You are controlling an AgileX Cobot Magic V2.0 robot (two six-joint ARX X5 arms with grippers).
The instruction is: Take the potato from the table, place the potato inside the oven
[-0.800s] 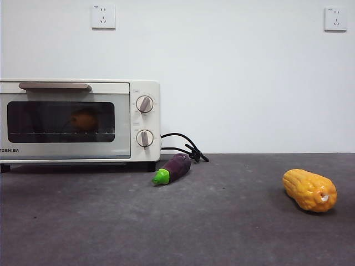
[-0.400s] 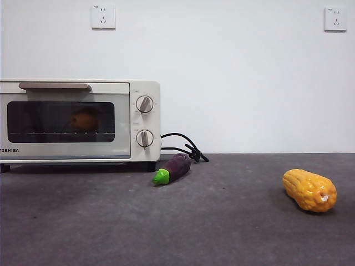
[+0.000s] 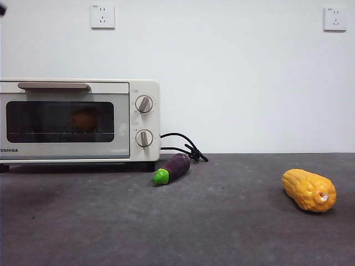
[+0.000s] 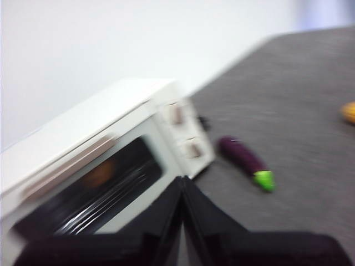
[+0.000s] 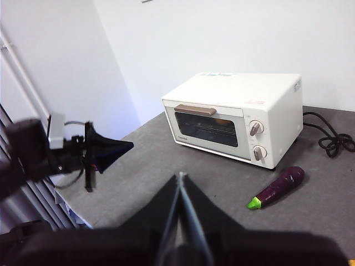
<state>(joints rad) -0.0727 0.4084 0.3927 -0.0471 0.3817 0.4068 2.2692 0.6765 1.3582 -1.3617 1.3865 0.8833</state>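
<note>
The potato (image 3: 84, 119) lies inside the oven (image 3: 77, 119), dim orange behind the shut dark glass door; it also shows through the glass in the left wrist view (image 4: 101, 173). My left gripper (image 4: 182, 179) hangs shut and empty in the air in front of the oven (image 4: 111, 133), a little away from its door; the picture is blurred. It shows in the front view only as a black tip (image 3: 2, 9) at the top left corner. My right gripper (image 5: 180, 176) is shut and empty, high above the table (image 3: 222, 233), far from the oven (image 5: 238, 111).
A purple eggplant (image 3: 173, 168) lies by the oven's right front corner, near the black cord (image 3: 183, 147). A yellow corn cob (image 3: 309, 190) lies at the right of the table. The table's edge (image 5: 83, 210) drops off left of the oven.
A black arm tip has come into the top left corner of the front view. The oven, eggplant and corn have not moved.
</note>
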